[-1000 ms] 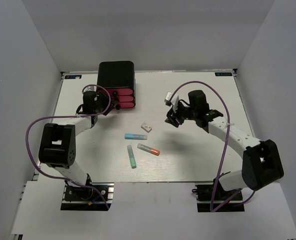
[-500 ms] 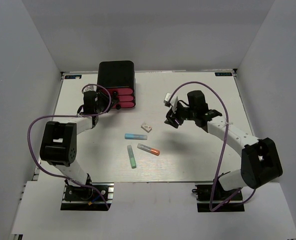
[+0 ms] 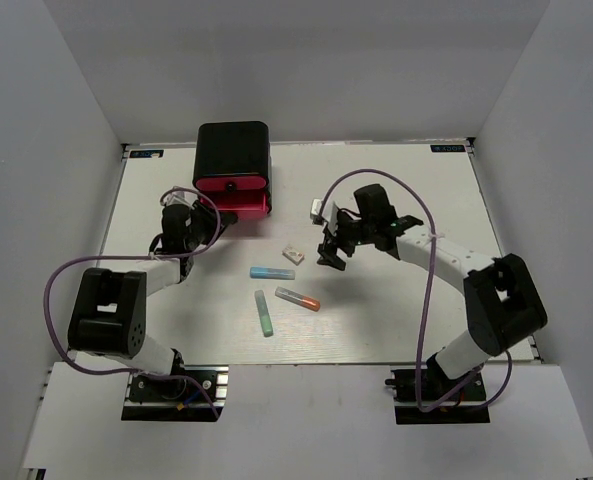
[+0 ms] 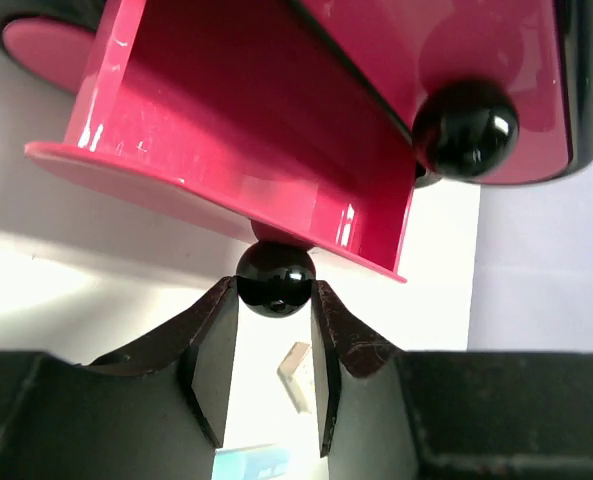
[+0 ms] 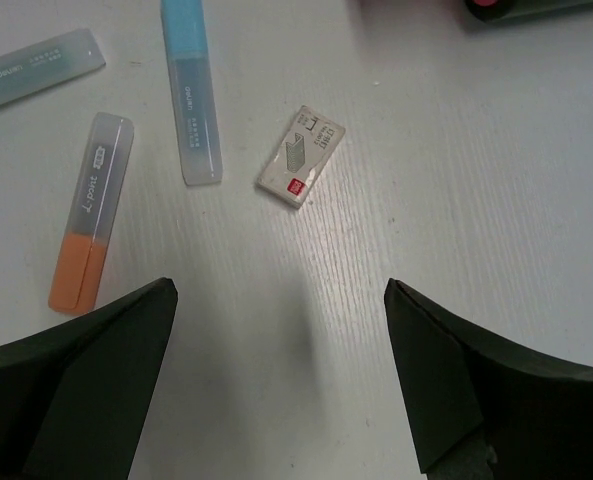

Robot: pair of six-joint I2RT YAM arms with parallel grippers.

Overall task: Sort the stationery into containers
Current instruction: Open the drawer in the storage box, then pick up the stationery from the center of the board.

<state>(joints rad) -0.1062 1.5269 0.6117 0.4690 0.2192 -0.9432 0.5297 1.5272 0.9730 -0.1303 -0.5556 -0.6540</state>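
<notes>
The black cabinet [image 3: 233, 150] shows three pink fronts. One drawer [image 4: 236, 130] stands drawn out for filling, its knob [image 4: 274, 275] pinched between the left gripper [image 4: 274, 292] jaws. The right gripper [image 5: 278, 300] hangs wide open and empty. Ahead of its jaws lie three sticks [image 5: 191, 95] and one white block [image 5: 300, 156], the likely next pick.

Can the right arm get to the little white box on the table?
Probably yes. The right tool hangs open close to the small white rectangular box, with only bare white table between them. The light blue marker stick and clear orange-tipped marker stick lie off to one side.
</notes>
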